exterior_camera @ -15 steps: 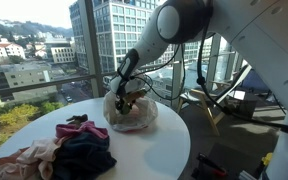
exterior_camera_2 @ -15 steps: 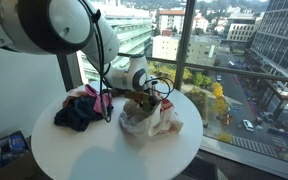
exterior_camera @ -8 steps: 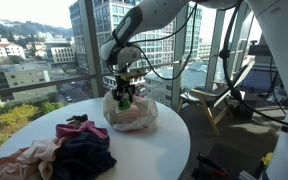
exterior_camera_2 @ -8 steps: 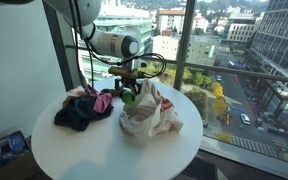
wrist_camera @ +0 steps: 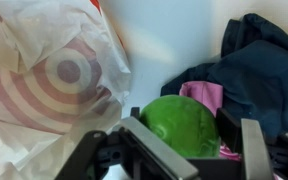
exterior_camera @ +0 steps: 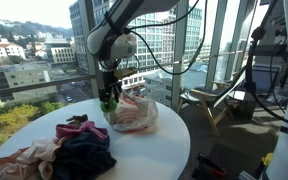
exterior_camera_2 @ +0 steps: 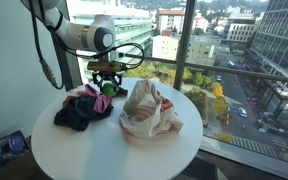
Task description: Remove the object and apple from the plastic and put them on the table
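My gripper (exterior_camera: 106,101) is shut on a green apple (wrist_camera: 184,126), held well above the white table between the plastic bag and the clothes. The apple also shows in both exterior views (exterior_camera: 107,103) (exterior_camera_2: 108,88). The white plastic bag with red target rings (exterior_camera: 134,114) (exterior_camera_2: 149,110) (wrist_camera: 54,80) lies crumpled on the table, to the side of the gripper. The other object is not visible; it may be hidden inside the bag.
A pile of dark blue, pink and beige clothes (exterior_camera: 69,150) (exterior_camera_2: 82,108) (wrist_camera: 254,70) lies on the round white table (exterior_camera: 144,150) (exterior_camera_2: 104,150), close to the apple. Glass windows and a railing stand just behind the table.
The gripper has lifted the apple out of the bag and carried it sideways toward the clothes pile, raising it well above the table. The bag has kept about the same shape.
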`<state>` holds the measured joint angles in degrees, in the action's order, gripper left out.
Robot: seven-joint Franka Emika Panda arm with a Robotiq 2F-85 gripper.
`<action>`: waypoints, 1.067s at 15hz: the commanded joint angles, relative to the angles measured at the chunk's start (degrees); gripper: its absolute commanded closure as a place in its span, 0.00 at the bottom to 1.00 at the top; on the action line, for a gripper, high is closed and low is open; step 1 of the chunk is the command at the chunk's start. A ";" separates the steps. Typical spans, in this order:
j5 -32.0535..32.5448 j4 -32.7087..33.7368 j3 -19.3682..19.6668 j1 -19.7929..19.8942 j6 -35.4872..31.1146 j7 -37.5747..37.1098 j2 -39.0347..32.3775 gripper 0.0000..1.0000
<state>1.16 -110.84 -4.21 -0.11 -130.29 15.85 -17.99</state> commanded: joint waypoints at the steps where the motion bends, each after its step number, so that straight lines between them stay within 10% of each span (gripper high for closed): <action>1: 3.76 -4.30 -2.27 -3.68 -8.55 1.24 1.21 0.49; 13: 18.52 -1.64 -5.00 -13.00 -17.47 4.17 -11.70 0.49; 14: 18.76 -1.60 -5.12 -12.88 -18.22 4.09 -12.20 0.06; 16: 18.40 -1.88 -5.46 -12.43 -19.53 3.80 -11.99 0.00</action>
<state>18.75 -113.84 -10.05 -12.34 -147.90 19.82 -29.63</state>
